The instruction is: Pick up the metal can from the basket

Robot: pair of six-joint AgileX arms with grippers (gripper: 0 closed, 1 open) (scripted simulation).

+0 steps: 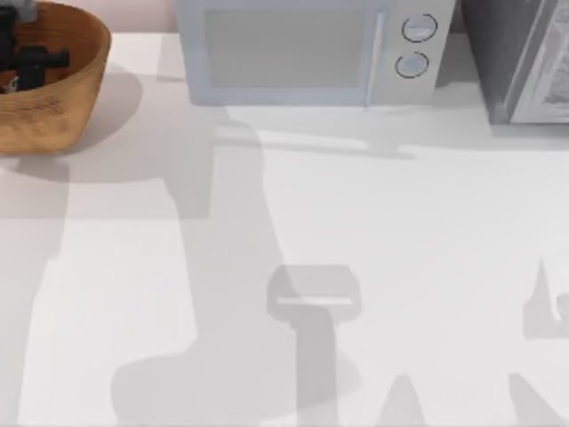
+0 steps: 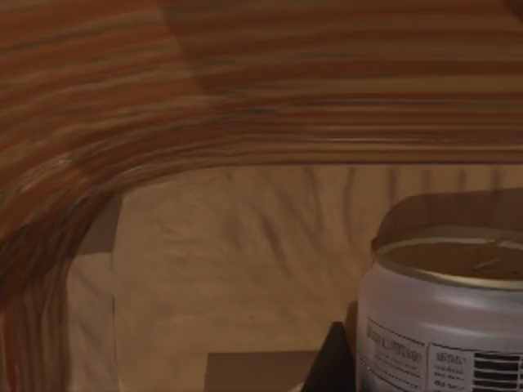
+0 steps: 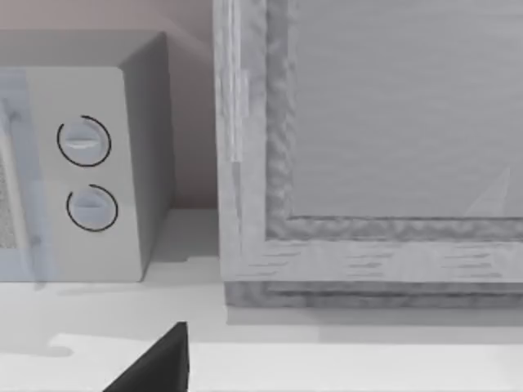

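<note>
From above, one basket (image 1: 53,98) sits at the far left corner of the white bench (image 1: 400,267), and the left hand (image 1: 27,58) reaches down inside it as a dark shape; I cannot tell whether its fingers are apart or together. One microwave (image 1: 311,49) with two round dials stands along the back edge, and one grey appliance (image 1: 524,58) stands to its right. In the left wrist view, one metal can (image 2: 445,318) stands upright on the basket's floor, close to the camera, with a gold-tan top and a white side; its label carries lines of small print and a barcode-like block, probably text, too fine to read. The ribbed wall curves behind it. In the right wrist view, the same two dials show beside the grey appliance, and one dark fingertip (image 3: 159,367) of the right hand hangs above the bench; its state cannot be told.
</note>
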